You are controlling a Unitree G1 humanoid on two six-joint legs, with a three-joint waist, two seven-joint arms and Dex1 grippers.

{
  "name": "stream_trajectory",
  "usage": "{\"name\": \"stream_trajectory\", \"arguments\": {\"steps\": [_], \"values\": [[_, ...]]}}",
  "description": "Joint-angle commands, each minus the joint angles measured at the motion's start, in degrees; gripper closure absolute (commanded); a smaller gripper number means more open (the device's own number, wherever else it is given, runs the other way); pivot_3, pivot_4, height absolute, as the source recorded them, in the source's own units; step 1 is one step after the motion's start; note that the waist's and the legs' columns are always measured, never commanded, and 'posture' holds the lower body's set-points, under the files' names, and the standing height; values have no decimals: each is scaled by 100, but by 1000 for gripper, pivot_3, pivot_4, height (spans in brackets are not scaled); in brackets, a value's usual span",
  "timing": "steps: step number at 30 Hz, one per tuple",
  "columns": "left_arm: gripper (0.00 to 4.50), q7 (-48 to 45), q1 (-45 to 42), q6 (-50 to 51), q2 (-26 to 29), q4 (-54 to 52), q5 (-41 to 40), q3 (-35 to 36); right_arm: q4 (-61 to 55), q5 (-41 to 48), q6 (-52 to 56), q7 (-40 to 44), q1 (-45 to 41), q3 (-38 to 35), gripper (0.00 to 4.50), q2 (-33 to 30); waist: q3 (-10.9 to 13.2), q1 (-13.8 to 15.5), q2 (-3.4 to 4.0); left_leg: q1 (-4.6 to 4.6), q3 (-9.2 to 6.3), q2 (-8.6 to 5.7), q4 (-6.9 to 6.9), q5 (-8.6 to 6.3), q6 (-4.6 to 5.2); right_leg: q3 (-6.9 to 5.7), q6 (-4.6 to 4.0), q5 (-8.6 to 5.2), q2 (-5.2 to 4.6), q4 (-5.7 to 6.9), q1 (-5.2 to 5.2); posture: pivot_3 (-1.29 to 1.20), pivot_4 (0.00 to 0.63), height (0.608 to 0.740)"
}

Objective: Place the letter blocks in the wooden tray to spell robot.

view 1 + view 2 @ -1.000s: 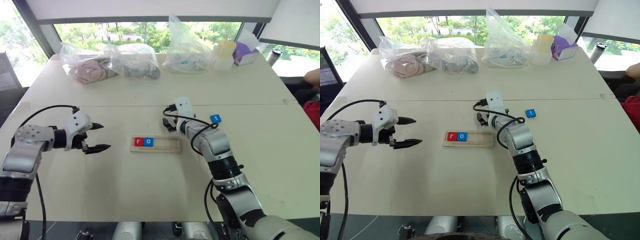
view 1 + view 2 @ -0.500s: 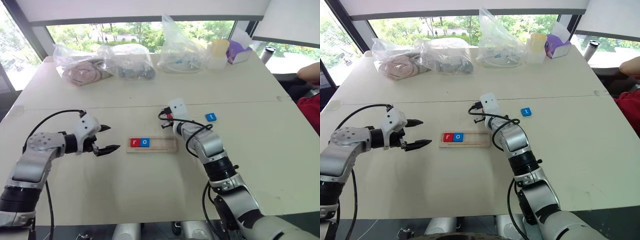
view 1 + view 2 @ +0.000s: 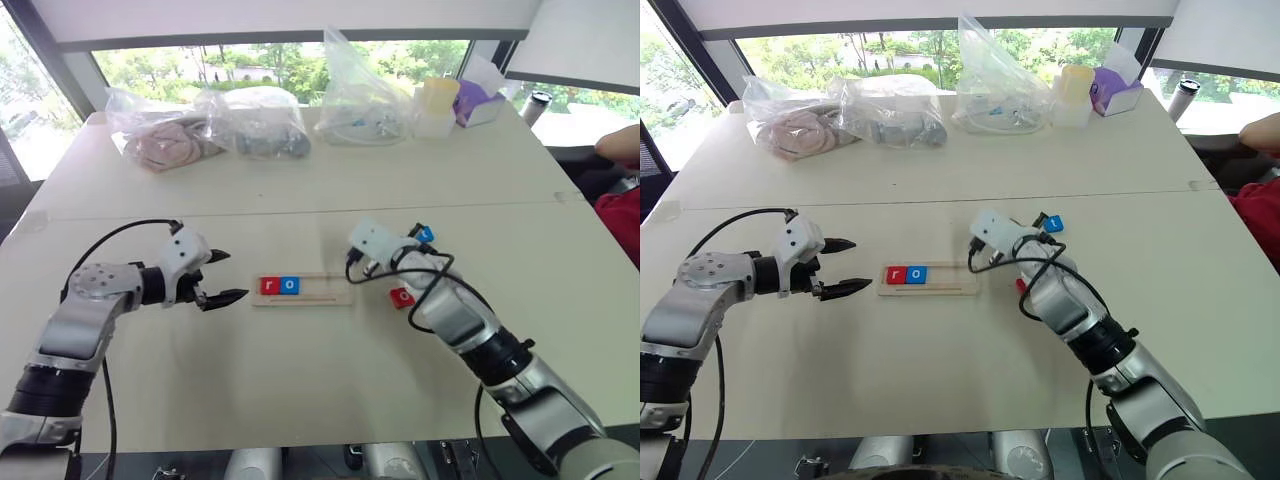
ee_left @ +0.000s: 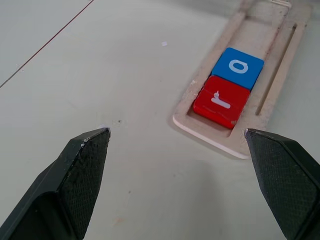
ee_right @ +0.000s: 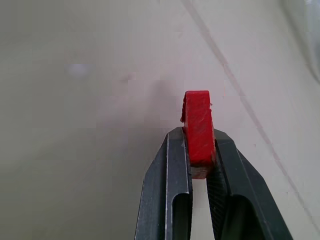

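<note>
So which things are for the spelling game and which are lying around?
For the job: wooden tray, red r block, blue o block, blue t block, red block in right jaws.
Just lying about: plastic bags, yellow cup, purple box.

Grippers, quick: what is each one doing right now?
Left gripper: open, holding nothing.
Right gripper: shut on a red letter block.

The table (image 3: 300, 380) bears the wooden tray (image 3: 302, 291) and plastic bags (image 3: 210, 125).
</note>
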Motion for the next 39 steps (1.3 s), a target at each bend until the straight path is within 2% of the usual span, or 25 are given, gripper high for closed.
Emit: {"name": "stream_trajectory", "arguments": {"steps": [1, 5, 11, 14, 20, 32, 35, 36, 37, 38, 39], "values": [[0, 24, -74, -83, 11, -62, -1, 29, -346, -251, -8, 304, 19, 73, 2668, -30, 0, 7, 0, 0, 0, 0, 2, 0, 0, 0, 0, 0, 0, 1, 0, 0, 150, 740], [0, 17, -91, -74, 9, -48, -3, 24, -705, -220, 264, 640, 73, -195, 749, 34, -1, 13, -2, 0, -1, 0, 6, 0, 0, 0, 0, 1, 0, 1, 2, 0, 150, 740], [0, 2, -118, -89, 28, 20, 7, 36, -1829, 500, 1160, 1541, 353, -983, 749, 3, -1, 35, -2, -5, -4, -1, 4, 0, 0, 0, 0, 0, -3, -2, 2, 0, 150, 740], [0, 5, -171, -125, -1, 106, 47, -12, -2237, 1277, 2097, 1708, 469, -1850, 749, 615, -1, 37, -2, -5, -5, -1, 5, 0, 0, -1, 0, 0, -5, -2, 3, 0, 150, 740], [0, 12, -224, -123, -44, 132, 60, -59, -1525, 1657, 2114, 1378, 328, -2350, 749, 1052, 0, 36, -2, 0, -6, -1, 6, 0, -1, -3, -1, 1, -3, 0, 5, 0, 150, 740], [0, 133, 39, -1, -11, -176, -16, 74, 415, 1945, 926, 1483, -77, -2411, 749, 784, 0, 9, -2, -1, 0, -2, 4, 0, -1, -1, -1, 1, -7, -1, 5, 0, 150, 740], [0, 186, 111, 57, 5, -280, -38, 110, 602, 1991, 795, 1446, -119, -2358, 1627, 867, 0, 15, -2, 2, 0, -1, 5, 0, -1, -1, -1, 2, -6, 1, 5, 0, 150, 740], [0, 197, 124, 71, 10, -304, -42, 113, 597, 2021, 803, 1413, -131, -2368, 2198, 911, 0, 16, -2, 2, 0, -1, 5, 0, -1, -1, -1, 2, -6, 2, 6, 0, 150, 740], [0, 207, 130, 82, 12, -320, -47, 112, 576, 2032, 812, 1395, -139, -2368, 2535, 927, 0, 16, -2, 3, -1, -1, 6, 0, -1, -1, -1, 2, -6, 3, 6, 0, 150, 740], [0, 214, 147, 82, 21, -334, -57, 116, 548, 2036, 830, 1374, -136, -2368, 3177, 941, 0, 15, -2, 3, 0, -1, 6, 0, -1, -1, -1, 2, -6, 5, 6, 0, 150, 740], [0, 225, 161, 92, 21, -372, -74, 112, 498, 2041, 866, 1333, -121, -2387, 3334, 962, 0, 15, -2, 3, -1, -1, 7, 0, -1, 0, -1, 2, -6, 5, 6, 0, 150, 740]]}}
